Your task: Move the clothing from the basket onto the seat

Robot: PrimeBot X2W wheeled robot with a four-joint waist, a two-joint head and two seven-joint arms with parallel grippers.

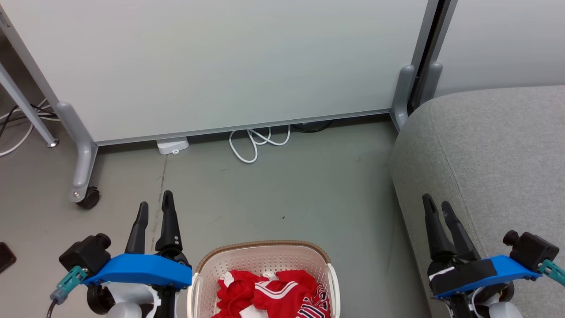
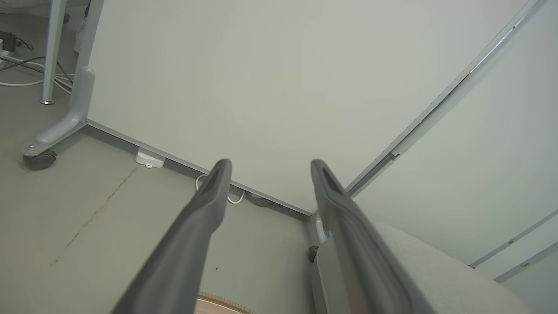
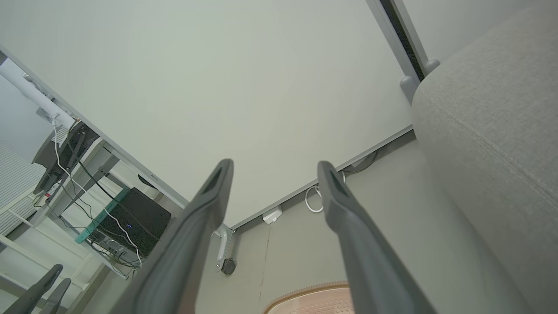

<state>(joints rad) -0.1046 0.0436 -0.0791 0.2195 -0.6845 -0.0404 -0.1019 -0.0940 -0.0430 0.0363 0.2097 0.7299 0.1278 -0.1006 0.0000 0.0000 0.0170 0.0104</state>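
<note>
We start with the biggest thing in the head view, the pale partition panel (image 1: pixel 220 66), which runs across the back on grey feet. On our right is the seat (image 1: pixel 494 150), a broad light grey cushion with a stitched seam. Its rounded corner sits close to the panel's right foot. The grey floor (image 1: pixel 309 190) spreads out between them, marked by a thin crack line on the left.

At the bottom middle we have the basket (image 1: pixel 265 244), standing on the floor to the left of the seat and apart from it. It has cream perforated walls and a brown woven-look rim band. The clothing (image 1: pixel 265 291) is bunched inside that basket. It is red fabric with white stripe trim, and a bit of navy-and-white lettering shows at the lower edge.

Now the arms. The left gripper (image 1: pixel 155 198) hangs over the floor just left of the basket, fingers pointing up the view. Its jaws stand apart, and in the left wrist view we see panel and floor through the gap. The right gripper (image 1: pixel 436 200) sits at the lower right, in front of the seat's near edge, and its jaws are parted too.

On to the small stuff. A white cable (image 1: pixel 254 141) lies looped under the panel's lower edge, and a little white box (image 1: pixel 172 145) lies to its left. A dark caster (image 1: pixel 90 197) sits under the panel's left foot.
</note>
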